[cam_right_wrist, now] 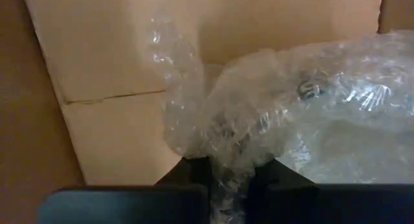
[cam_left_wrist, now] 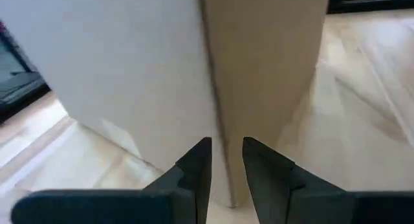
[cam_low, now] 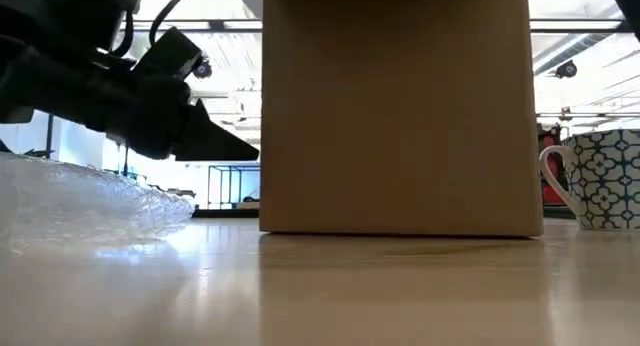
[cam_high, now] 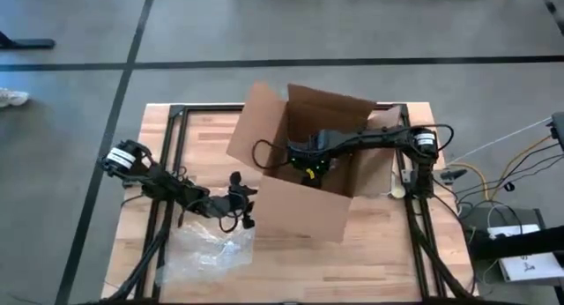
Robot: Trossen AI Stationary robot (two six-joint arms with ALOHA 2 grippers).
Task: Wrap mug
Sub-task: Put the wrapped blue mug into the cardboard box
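So the right gripper (cam_right_wrist: 229, 169) is down inside the open cardboard box (cam_high: 304, 204), and its fingers are pinched on a bunch of bubble wrap (cam_right_wrist: 272, 114); the wrap bulges out past the fingertips in a crinkly lump against the box's inner wall; can't tell what's inside it, if anything.

The left gripper (cam_left_wrist: 226, 162) sits outside the box, just beside its outer corner, fingers only slightly parted with nothing between them; the box's vertical edge is right in front of the tips; a second sheet of bubble wrap (cam_high: 207, 248) lies flat on the wooden table (cam_high: 379, 261) just below that gripper.

The mug (cam_low: 600, 178), white with a blue pattern, is outside the box, on the table on the right arm's side, well apart from either gripper; it stands upright, long axis vertical, handle pointing toward the box; neither gripper touches it.
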